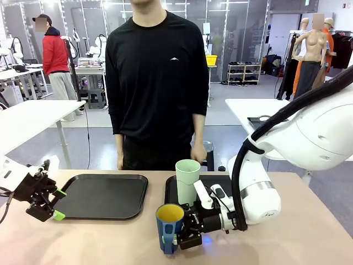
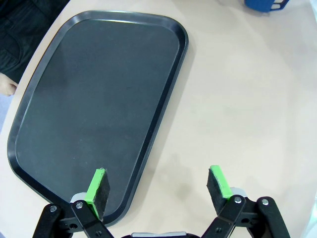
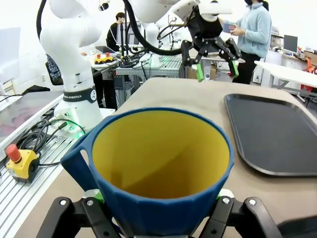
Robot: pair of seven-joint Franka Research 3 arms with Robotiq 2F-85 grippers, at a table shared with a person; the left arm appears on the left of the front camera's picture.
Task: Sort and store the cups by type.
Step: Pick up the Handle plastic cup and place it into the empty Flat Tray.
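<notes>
You have two trays on the tabletop (image 1: 309, 243) — one tray (image 1: 102, 196) toward the left, the other tray (image 1: 172, 190) right of it with the tumbler (image 1: 187, 174) on it. The mug (image 1: 169, 227) sits in front of the tumbler, nearer you — a person (image 1: 157, 83) stands behind.

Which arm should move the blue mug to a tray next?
Right. The right gripper is already shut on the blue mug. The left gripper is open, over the left tray's edge, away from the mug.
</notes>
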